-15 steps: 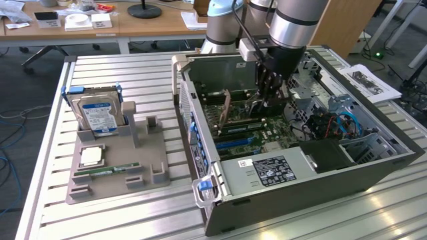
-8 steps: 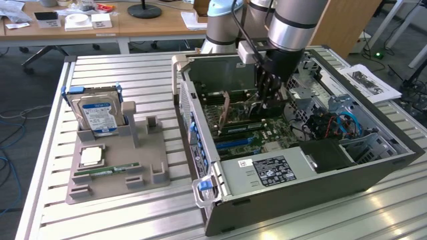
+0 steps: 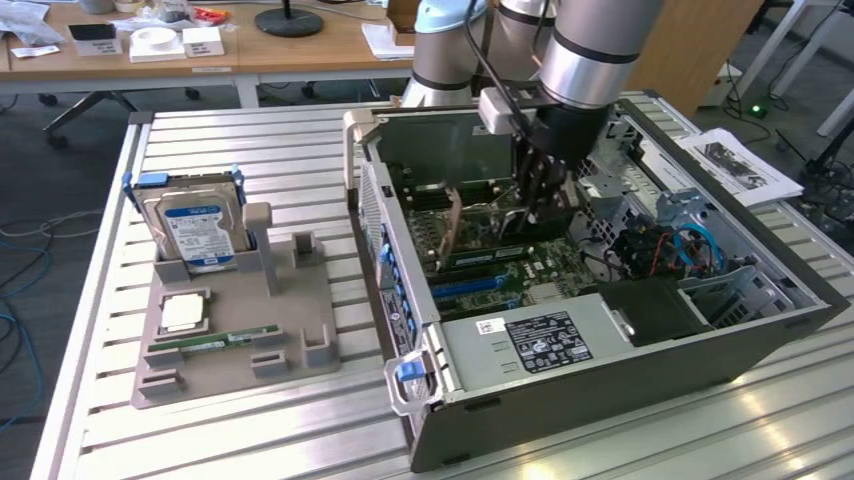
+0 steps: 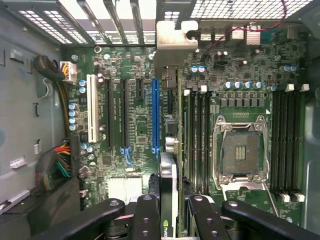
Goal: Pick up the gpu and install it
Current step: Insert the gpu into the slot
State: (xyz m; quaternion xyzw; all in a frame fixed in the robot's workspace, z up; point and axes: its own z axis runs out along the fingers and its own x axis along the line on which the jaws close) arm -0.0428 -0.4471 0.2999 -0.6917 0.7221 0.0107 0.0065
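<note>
**End effector (image 3: 547, 200) clamps gpu (image 4: 169, 170) inside open computer case (image 3: 747, 330) on table (image 3: 240, 430)**
The card stands edge-on between the blue slot (image 4: 155, 115) and the memory slots (image 4: 197, 140), with its bracket (image 4: 172, 42) near the rear grille.

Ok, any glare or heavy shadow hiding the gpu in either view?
Exterior view: glare on the table, case interior shaded beneath the arm. Wrist view: blown-out light through the vents, the gpu evenly lit, its bracket bright but readable.
</note>
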